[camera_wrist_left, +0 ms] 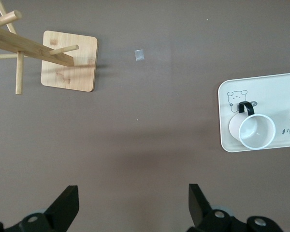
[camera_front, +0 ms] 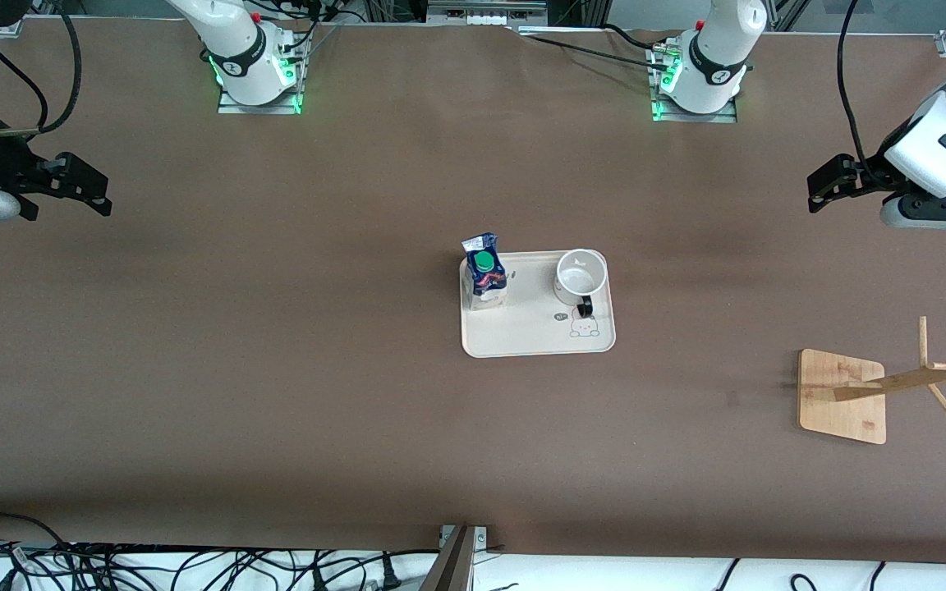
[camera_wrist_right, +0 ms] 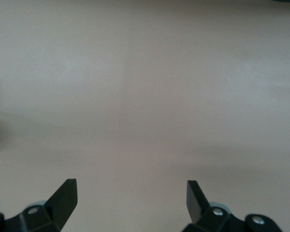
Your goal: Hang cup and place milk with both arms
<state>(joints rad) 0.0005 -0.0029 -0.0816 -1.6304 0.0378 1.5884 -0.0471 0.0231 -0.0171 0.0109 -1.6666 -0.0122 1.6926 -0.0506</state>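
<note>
The white cup (camera_front: 580,276) with a black handle stands upright on the tray (camera_front: 535,338). The blue-and-white milk carton (camera_front: 484,274), green-capped, stands beside it.

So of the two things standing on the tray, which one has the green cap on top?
The milk, the blue and white carton at the tray's corner toward the right arm's end. The cup beside it is an open white mug.

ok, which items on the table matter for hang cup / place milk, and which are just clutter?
Job:
- cup, upright on the tray
- milk, upright on the same tray
- wooden rack, toward the left arm's end
- left gripper, open, empty, over bare table
- right gripper, open, empty, over bare table

Lying about:
- small pale scrap on the table near the rack
- cables along the table edge
</note>
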